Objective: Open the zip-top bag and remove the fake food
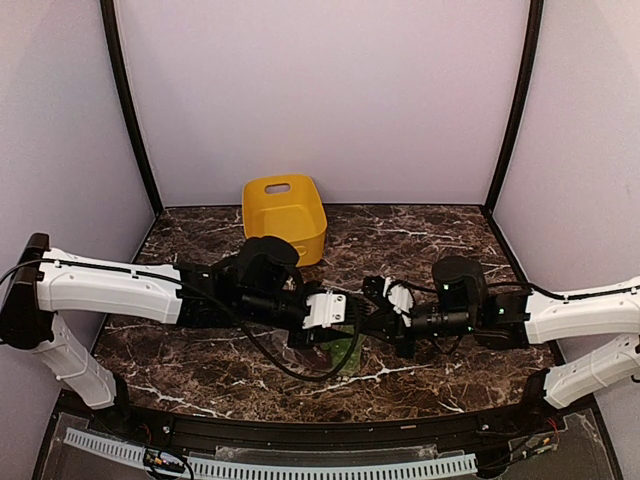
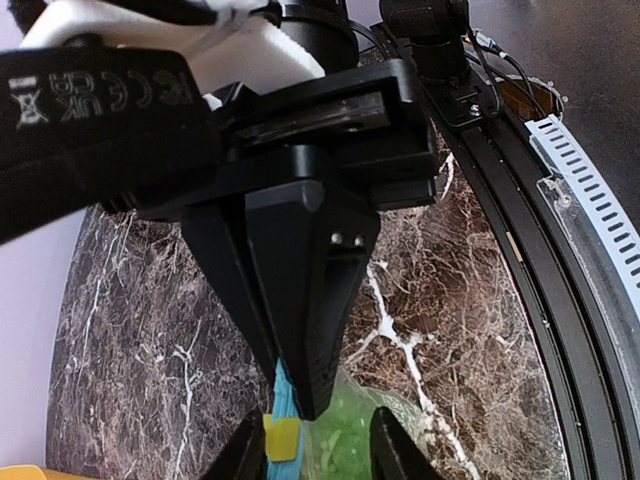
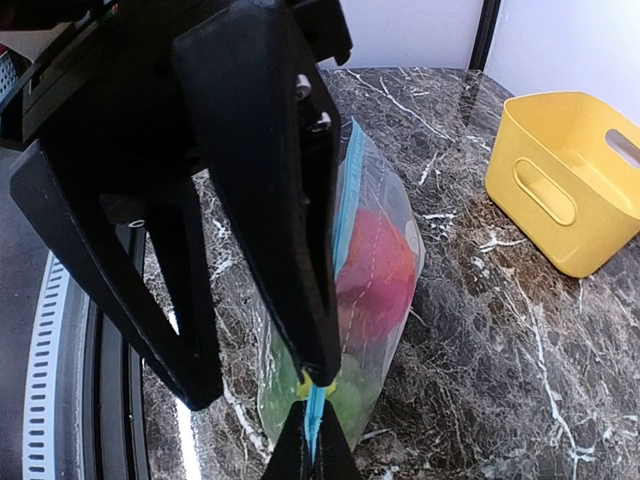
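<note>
While pinching the bag (image 3: 380,270) by its zip strip (image 3: 345,190) with the right end effector (image 3: 310,440), holds the left end effector (image 2: 318,445) spread astride the bag's top.

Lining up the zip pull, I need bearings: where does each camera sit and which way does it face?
Top external: above, behind the robot, looking down on the table; left arm and right arm show.
Left wrist: faces the right gripper; own fingertips at bottom.
Right wrist: faces the left gripper; own tips pinch the zip.
Shared: both wrist views show the zip-top bag.
</note>
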